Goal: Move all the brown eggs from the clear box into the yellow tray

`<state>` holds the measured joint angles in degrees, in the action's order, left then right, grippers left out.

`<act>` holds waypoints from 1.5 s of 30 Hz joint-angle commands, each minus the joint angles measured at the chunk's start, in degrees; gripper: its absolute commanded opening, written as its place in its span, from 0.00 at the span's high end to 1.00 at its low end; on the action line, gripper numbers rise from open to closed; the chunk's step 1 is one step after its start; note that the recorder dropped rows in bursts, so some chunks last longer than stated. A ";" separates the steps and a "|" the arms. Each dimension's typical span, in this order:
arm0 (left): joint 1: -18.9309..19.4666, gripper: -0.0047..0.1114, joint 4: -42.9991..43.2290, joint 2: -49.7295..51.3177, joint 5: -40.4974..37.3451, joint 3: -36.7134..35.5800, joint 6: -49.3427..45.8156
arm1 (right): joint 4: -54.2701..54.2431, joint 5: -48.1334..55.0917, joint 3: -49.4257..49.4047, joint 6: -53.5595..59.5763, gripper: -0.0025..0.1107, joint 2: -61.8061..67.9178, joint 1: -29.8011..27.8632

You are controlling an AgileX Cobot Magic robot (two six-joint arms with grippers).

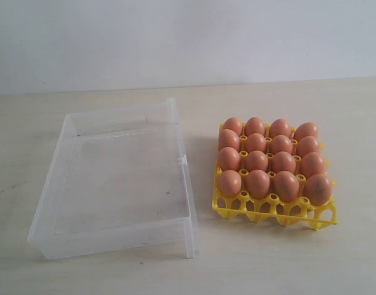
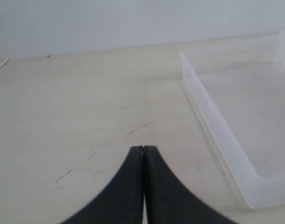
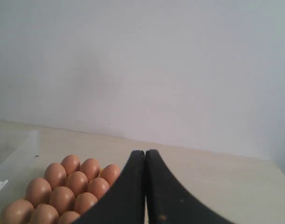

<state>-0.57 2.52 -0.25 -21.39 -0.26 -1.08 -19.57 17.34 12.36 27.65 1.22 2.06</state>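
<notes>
The brown eggs (image 1: 271,161) were seated in the yellow tray (image 1: 275,213), one per cup, in four rows of four, for a count of sixteen. Adjacent eggs stood close together, and the raised yellow pegs showed between them. The egg at the near right corner (image 1: 319,188) carried a small dark mark on its shell. The tray rested flat on the table (image 1: 286,264), to the right of the clear box (image 1: 186,190) in the exterior view.

The clear box lay just beside the tray without touching it, with a narrow strip of table between the two. Its long axis ran at a slight angle to the tray. The small clip tab (image 1: 182,161) on its right wall faced the tray. Faint scuffs showed through the transparent floor.

The left gripper (image 2: 143,149) had both black fingers pressed together along their full visible length, with nothing between them. It hung over bare table, near the outer wall of the clear box and apart from it.

The right gripper (image 3: 145,153) was likewise pressed together and held nothing. Its wrist view showed the eggs beside and below the fingertips, not in contact with them.

Neither arm appeared in the exterior view. A plain pale wall (image 1: 175,37) stood behind the table.
</notes>
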 commanded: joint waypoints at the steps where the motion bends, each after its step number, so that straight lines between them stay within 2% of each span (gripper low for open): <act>1: 0.15 0.96 0.17 0.25 0.05 0.26 -0.17 | -0.03 1.23 -3.80 -2.76 0.98 -1.22 -2.55; 19: 0.15 0.96 0.17 0.25 0.05 0.26 -0.17 | 0.23 -1.03 -6.33 -12.42 0.98 -1.22 -2.55; 22: 0.15 0.96 0.17 0.25 0.05 0.26 -0.17 | 2.76 -1.26 -6.85 -14.47 0.98 -1.22 -2.55; 27: 0.15 0.96 0.17 0.25 0.05 0.26 -0.17 | 10.94 -0.28 -6.89 -25.29 0.98 -1.22 -2.55; 45: 0.15 0.96 0.17 0.25 0.05 0.26 -0.17 | 14.22 0.21 -6.89 -28.25 0.98 -1.22 -2.55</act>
<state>-0.57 2.52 -0.25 -21.39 -0.26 -1.08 -6.67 17.17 5.58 0.46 0.35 -0.14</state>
